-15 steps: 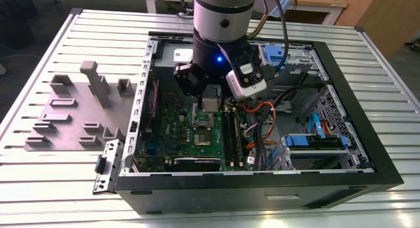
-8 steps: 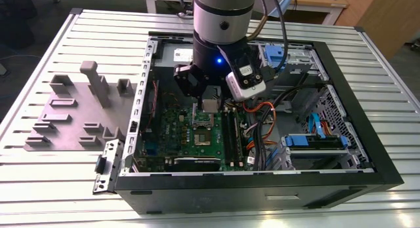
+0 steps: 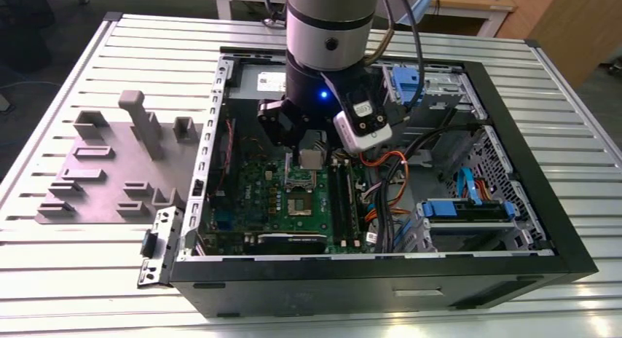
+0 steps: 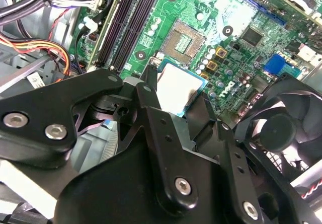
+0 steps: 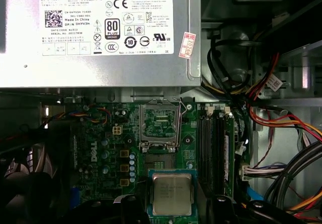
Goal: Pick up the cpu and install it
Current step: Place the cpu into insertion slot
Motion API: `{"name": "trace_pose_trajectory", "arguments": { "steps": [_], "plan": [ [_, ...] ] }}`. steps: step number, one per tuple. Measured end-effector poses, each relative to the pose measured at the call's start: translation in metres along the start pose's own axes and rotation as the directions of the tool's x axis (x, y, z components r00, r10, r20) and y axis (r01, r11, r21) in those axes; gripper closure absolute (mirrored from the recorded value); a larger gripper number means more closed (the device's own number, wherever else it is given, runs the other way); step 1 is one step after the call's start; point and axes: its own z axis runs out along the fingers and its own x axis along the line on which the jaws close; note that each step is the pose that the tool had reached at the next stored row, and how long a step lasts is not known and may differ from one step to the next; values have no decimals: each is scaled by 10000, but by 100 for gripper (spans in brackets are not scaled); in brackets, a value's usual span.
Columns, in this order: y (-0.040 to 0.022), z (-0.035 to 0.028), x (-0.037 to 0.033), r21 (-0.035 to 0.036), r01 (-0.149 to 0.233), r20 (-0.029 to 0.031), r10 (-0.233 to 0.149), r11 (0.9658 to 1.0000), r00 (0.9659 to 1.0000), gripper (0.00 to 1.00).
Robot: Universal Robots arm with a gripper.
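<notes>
The jaws of the black gripper [image 4: 177,100] grasp the small flat square silver-grey cpu [image 5: 172,194] by opposite edges, over the green circuit board [image 5: 105,153] near its open socket [image 5: 158,123].

lit: bright, even | glare: cpu [image 4: 176,85] top washed | shade: case [image 3: 389,291] inside dim

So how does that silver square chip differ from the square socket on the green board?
The cpu has a solid silver-grey top; the socket is an open metal frame. The cpu is held in the gripper, off the green board; the socket is fixed on it. Both are square and look close in size.
</notes>
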Motion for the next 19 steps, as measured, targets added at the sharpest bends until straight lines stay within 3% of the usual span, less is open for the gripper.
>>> {"name": "trace_pose_trajectory", "arguments": {
  "steps": [2, 13, 19],
  "plan": [
    [-2, 1, 0, -56, 0, -1, 0, 10000, 10000, 53],
    [-3, 6, 0, -64, 6, 0, -6, 10000, 10000, 53],
    [-3, 87, 3, -64, 106, -4, -106, 9999, 9999, 53]
  ]
}}
